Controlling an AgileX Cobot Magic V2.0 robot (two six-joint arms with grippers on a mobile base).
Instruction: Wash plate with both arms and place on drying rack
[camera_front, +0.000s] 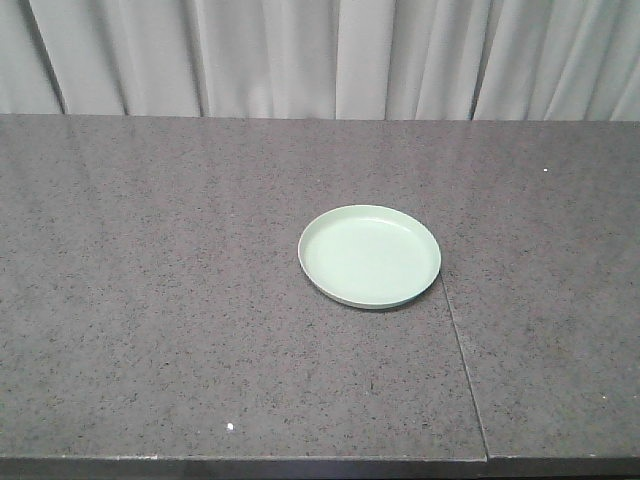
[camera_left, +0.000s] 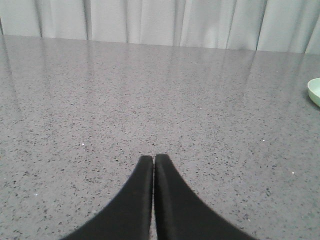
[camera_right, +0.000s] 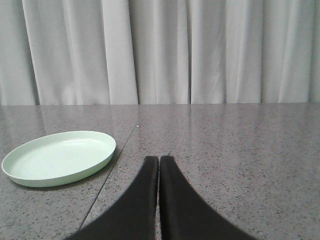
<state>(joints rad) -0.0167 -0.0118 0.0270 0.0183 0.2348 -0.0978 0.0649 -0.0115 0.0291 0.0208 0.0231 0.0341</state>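
A round pale mint-green plate (camera_front: 369, 255) lies flat on the dark speckled countertop (camera_front: 180, 300), a little right of centre. In the right wrist view the plate (camera_right: 59, 157) sits ahead and to the left of my right gripper (camera_right: 159, 158), which is shut with nothing in it. My left gripper (camera_left: 153, 157) is also shut and empty, low over bare counter; only the plate's edge (camera_left: 314, 92) shows at the far right of that view. Neither arm appears in the front view. The drying rack is out of view.
A thin seam (camera_front: 462, 350) runs through the countertop just right of the plate, towards the front edge (camera_front: 300, 465). Pale grey curtains (camera_front: 320, 55) hang along the back of the counter.
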